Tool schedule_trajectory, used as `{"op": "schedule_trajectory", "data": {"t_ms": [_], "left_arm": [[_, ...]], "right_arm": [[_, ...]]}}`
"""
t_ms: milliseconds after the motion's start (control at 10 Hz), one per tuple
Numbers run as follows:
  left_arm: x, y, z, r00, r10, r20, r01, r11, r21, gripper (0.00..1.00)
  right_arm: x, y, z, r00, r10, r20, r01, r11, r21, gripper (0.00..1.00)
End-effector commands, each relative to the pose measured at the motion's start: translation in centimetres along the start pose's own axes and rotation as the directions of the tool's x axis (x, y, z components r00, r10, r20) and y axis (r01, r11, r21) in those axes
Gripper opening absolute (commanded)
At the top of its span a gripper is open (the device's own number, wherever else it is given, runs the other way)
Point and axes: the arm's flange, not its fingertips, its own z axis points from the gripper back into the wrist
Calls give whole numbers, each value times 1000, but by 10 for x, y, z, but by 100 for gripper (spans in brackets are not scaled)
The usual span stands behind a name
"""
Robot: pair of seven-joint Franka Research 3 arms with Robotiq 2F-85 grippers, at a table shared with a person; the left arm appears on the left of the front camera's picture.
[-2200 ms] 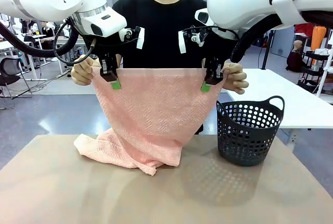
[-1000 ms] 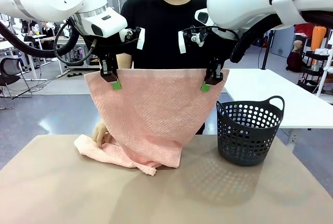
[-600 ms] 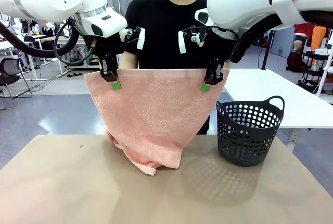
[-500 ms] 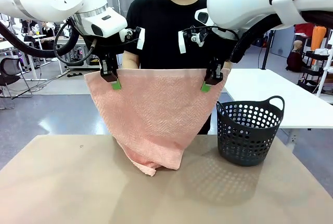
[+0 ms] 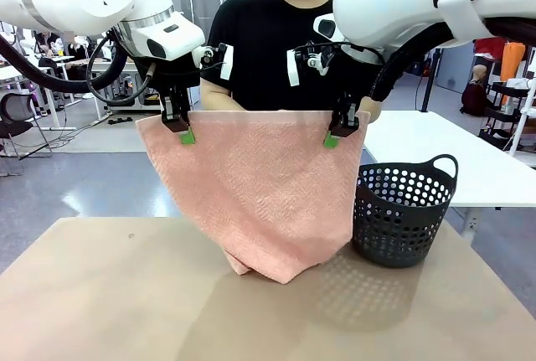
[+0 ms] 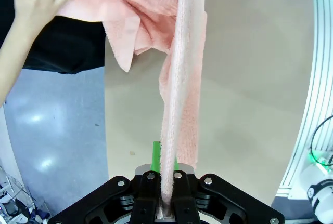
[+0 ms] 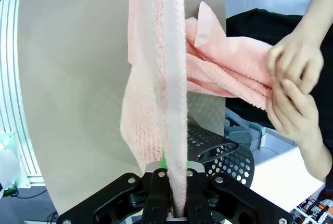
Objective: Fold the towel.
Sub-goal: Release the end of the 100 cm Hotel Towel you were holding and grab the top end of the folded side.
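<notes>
The towel (image 5: pixel 260 185) hangs as a broad pink sheet over the middle of the table (image 5: pixel 92 294). Its top hem is stretched level, running roughly parallel to the table's far edge. The lowest fold sags to the tabletop near the centre and appears to rest there.

The left gripper (image 5: pixel 180 126) pinches one top corner and the right gripper (image 5: pixel 337 131) the other. In both wrist views the cloth rises edge-on out of jaws pressed tight on the hem.

What the next move turns on, as I judge it, is that the free half lies on the far side of the sheet, away from the robot. There the person's hand (image 6: pixel 39 0) holds one bunched end in the left wrist view, and two hands (image 7: pixel 291 78) grip the same end in the right wrist view. Folding calls for that far half to meet the held hem. Each gripper is equally near its own corner.

The basket (image 5: pixel 406 210) stands just beside the sheet toward the table's right edge. The towel's lower right side overlaps its rim from the front, and I cannot tell whether they touch.

From the front the sheet hides the rear layer and nearly all of the hands. How high the far hem is lifted, or whether it lines up with the top hem, cannot be made out.
</notes>
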Motion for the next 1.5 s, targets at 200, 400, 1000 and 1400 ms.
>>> {"op": "schedule_trajectory", "data": {"t_ms": [200, 400, 1000, 1400], "left_arm": [[-1, 0, 1, 1000, 1, 1, -1, 1000, 2, 0], [-1, 0, 1, 1000, 1, 1, -1, 1000, 2, 0], [-1, 0, 1, 1000, 1, 1, -1, 1000, 2, 0], [-1, 0, 1, 1000, 1, 1, -1, 1000, 2, 0]], "right_arm": [[0, 0, 0, 1000, 3, -2, -3, 1000, -2, 0], [0, 0, 0, 1000, 3, -2, -3, 1000, -2, 0], [0, 0, 0, 1000, 3, -2, -3, 1000, -2, 0], [0, 0, 0, 1000, 3, -2, -3, 1000, -2, 0]]}}
